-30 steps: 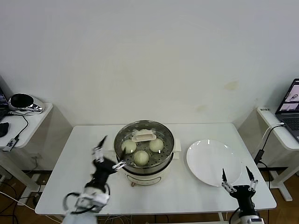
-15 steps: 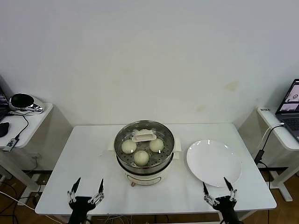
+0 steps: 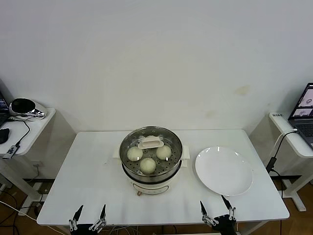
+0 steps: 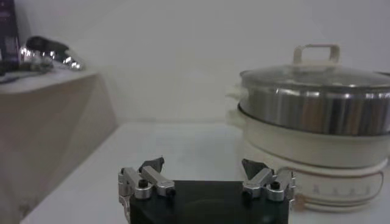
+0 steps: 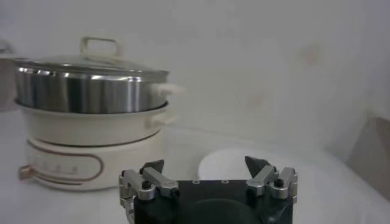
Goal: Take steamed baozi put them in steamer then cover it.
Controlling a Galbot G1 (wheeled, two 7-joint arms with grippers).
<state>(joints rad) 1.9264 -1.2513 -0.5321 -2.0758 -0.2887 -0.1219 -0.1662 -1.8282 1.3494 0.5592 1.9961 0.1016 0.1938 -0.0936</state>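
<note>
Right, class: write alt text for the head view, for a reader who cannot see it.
A steel steamer sits mid-table with its glass cover on and four baozi visible through it. An empty white plate lies to the steamer's right. The left gripper and right gripper are both open at the table's near edge, holding nothing.

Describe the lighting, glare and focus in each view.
Head view: even, soft light, faint shadows, steamer and white plate crisp. Left wrist view: soft focus overall, a bright sheen on the cover, the open left gripper dark. Right wrist view: hazy and washed out, highlights banding the steamer wall, the open right gripper dim, plate pale and blurred.
</note>
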